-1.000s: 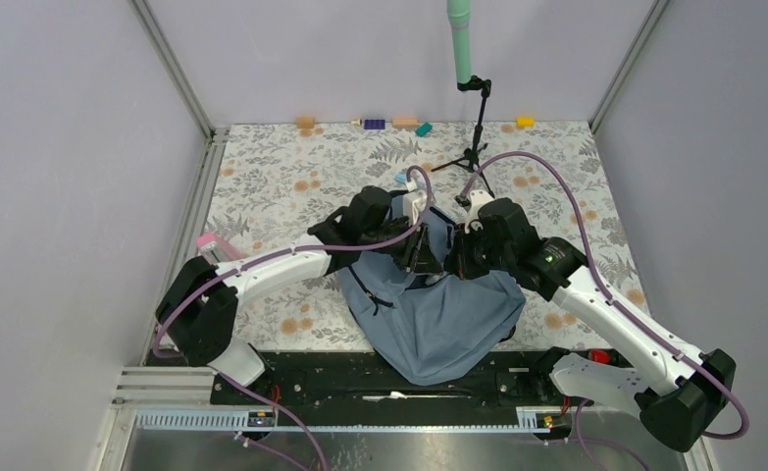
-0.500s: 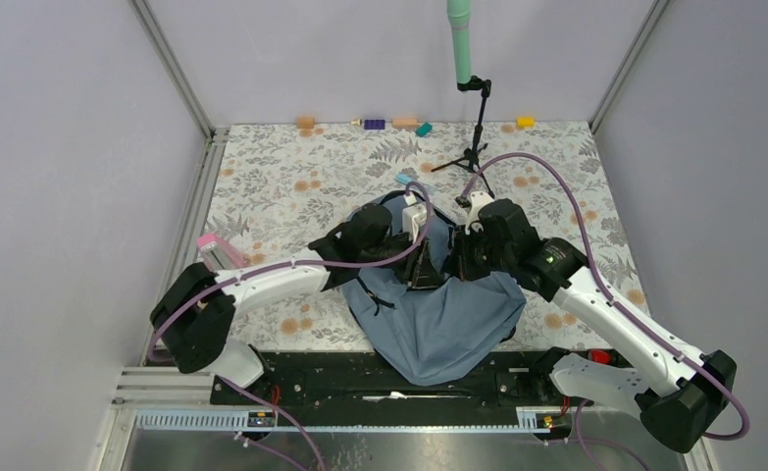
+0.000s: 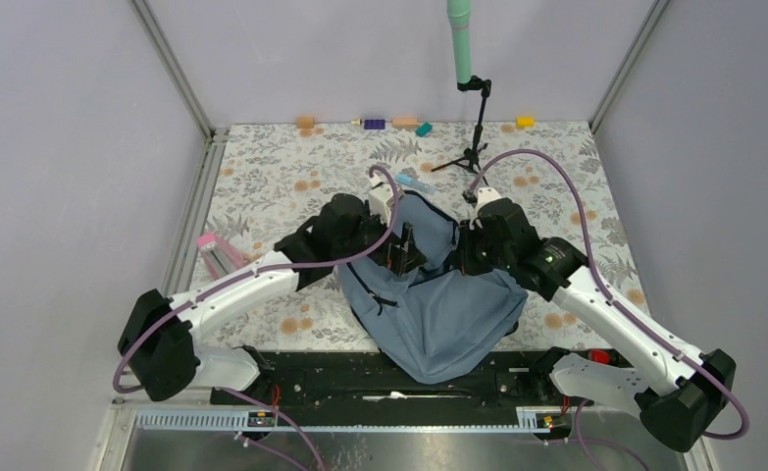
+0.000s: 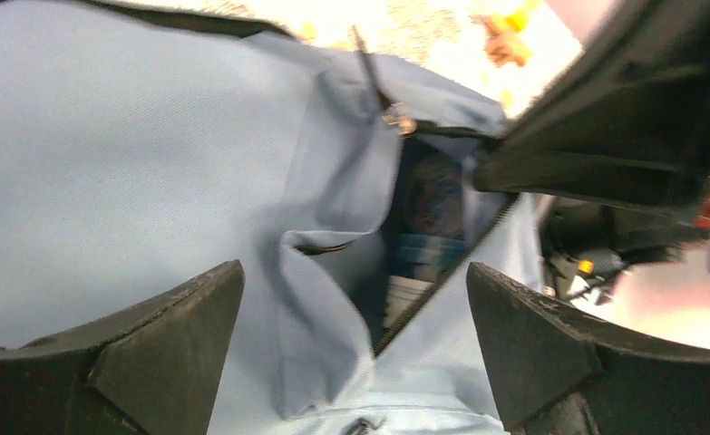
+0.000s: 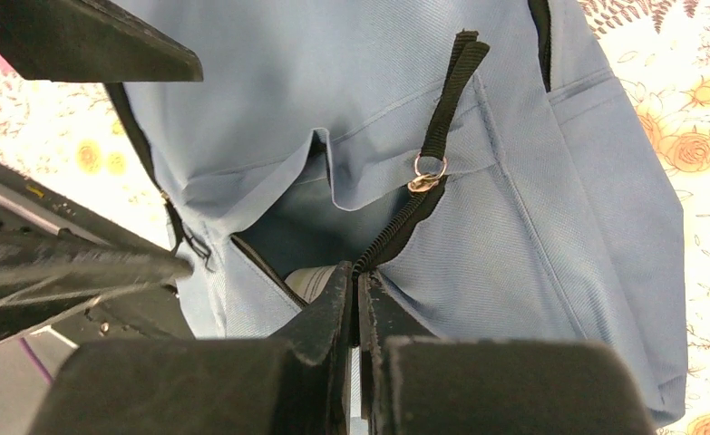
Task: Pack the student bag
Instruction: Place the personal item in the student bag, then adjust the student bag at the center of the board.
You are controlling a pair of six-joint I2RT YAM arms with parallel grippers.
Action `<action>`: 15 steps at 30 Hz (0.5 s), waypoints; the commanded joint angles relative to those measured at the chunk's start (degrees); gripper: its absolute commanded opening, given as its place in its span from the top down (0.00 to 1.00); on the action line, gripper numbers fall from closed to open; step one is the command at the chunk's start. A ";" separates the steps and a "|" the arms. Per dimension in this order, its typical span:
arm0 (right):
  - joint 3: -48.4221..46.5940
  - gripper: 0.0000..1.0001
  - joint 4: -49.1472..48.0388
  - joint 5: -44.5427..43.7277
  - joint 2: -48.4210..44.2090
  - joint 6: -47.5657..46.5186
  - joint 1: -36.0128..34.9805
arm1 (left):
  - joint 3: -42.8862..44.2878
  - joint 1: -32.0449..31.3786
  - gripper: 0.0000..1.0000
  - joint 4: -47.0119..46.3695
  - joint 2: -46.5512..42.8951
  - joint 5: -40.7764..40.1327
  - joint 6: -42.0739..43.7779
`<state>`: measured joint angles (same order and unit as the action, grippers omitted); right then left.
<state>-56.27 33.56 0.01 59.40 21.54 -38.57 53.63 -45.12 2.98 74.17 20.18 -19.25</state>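
The student bag [image 3: 438,304], grey-blue with black zippers, lies in the middle of the table between both arms. Its main zipper is partly undone, and books or papers [image 4: 428,227] show inside the gap. My left gripper [image 3: 406,250] hovers open just above the bag's left side, its fingers [image 4: 170,344] wide apart with the bag's opening showing between them. My right gripper [image 5: 358,285] is shut on the bag's zipper edge at the near end of the opening. The metal zipper pull [image 5: 426,177] with its black strap sits further up the fabric [image 5: 550,227].
A black tripod with a green pole [image 3: 473,147] stands behind the bag. Small coloured blocks [image 3: 375,124] line the far edge. A pink object [image 3: 215,250] lies at the left and a light blue item [image 3: 414,182] sits by the bag's top. Metal frame walls enclose the table.
My left gripper has opened wide and drawn back a little to the left, still facing the bag's opening. The right gripper has stayed shut in the same place.
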 commanded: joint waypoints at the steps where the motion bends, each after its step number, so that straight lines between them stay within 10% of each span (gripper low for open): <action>1: -2.84 1.00 -7.10 -3.85 1.08 1.46 0.01 | 1.66 1.15 0.01 5.81 4.49 -19.87 -1.67; 5: -2.26 1.00 -7.18 -3.59 1.77 1.55 0.05 | 5.44 2.35 0.01 14.52 7.88 -43.30 -4.89; 15: -2.56 1.00 -7.28 -3.17 3.96 0.92 0.02 | 1.43 14.25 0.01 11.64 3.06 -47.28 -5.18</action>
<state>-56.27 32.21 -1.56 62.54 22.79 -38.57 55.72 -34.68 16.62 80.36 -22.24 -23.40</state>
